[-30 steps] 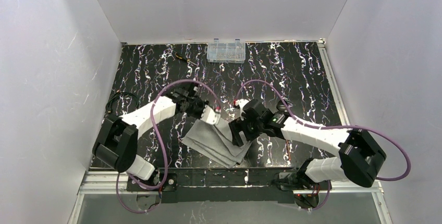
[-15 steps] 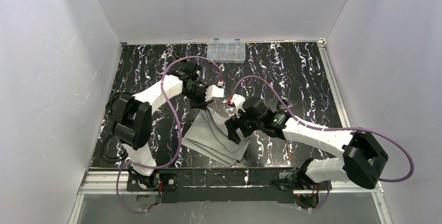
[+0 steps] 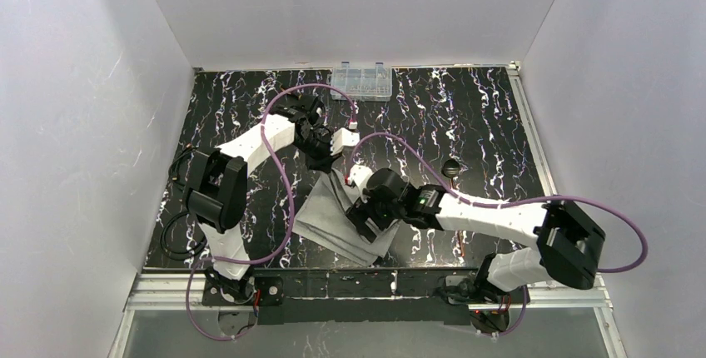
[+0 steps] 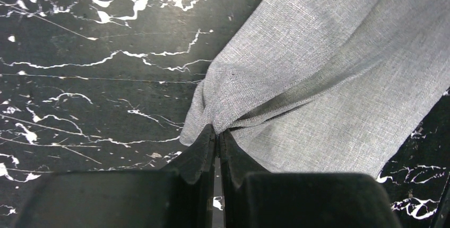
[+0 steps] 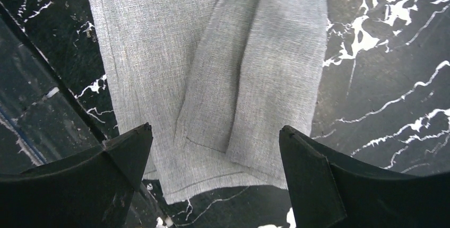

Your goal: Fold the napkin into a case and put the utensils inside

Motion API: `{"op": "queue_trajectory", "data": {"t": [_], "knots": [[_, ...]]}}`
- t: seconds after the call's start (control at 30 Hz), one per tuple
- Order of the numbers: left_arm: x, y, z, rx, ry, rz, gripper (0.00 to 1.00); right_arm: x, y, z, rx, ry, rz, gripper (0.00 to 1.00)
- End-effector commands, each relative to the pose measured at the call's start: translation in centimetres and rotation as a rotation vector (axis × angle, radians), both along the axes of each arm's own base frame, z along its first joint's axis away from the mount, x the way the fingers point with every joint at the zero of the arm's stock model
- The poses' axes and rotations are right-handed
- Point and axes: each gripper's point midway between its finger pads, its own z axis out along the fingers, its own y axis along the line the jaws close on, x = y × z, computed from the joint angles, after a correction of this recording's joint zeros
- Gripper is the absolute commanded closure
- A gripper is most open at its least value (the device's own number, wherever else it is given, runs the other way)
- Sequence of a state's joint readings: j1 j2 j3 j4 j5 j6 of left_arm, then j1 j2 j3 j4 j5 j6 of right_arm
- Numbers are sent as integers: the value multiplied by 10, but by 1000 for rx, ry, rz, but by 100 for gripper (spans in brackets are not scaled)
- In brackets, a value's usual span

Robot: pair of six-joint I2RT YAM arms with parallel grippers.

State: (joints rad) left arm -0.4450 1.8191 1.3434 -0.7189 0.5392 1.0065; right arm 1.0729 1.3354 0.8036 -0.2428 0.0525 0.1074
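Folding step: the left jaws pinch the far corner of the napkin (image 4: 318, 69); the right jaws gape empty above its near layers. Next, probably, that corner gets drawn over.

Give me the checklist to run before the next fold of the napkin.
1. Left gripper shut on the napkin: ok.
2. Right gripper open over the near folded end: ok.
3. Right fingers pressing the cloth down: cannot tell.
4. Flat napkin: not ok, bunched at the pinch.
5. Cutlery off the cloth: ok for the spoon head to its right; the rest cannot tell.
6. Clear box far from both arms: not ok, the left is close.
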Motion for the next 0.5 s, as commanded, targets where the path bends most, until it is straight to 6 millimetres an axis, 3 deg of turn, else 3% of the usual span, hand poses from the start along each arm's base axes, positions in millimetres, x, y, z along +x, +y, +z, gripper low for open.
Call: {"op": "queue_trajectory", "data": {"t": [0.0,0.37,0.47], "knots": [[7,-2,9,-29,37,55,100,6,18,-8,12,-51,0,1],[3,2,4,-36,48,52,100,12,21,-42,-179,-95,-3,1],[7,0,6,-41,48,61,100,17,22,-39,-186,-124,-21,3]]}}
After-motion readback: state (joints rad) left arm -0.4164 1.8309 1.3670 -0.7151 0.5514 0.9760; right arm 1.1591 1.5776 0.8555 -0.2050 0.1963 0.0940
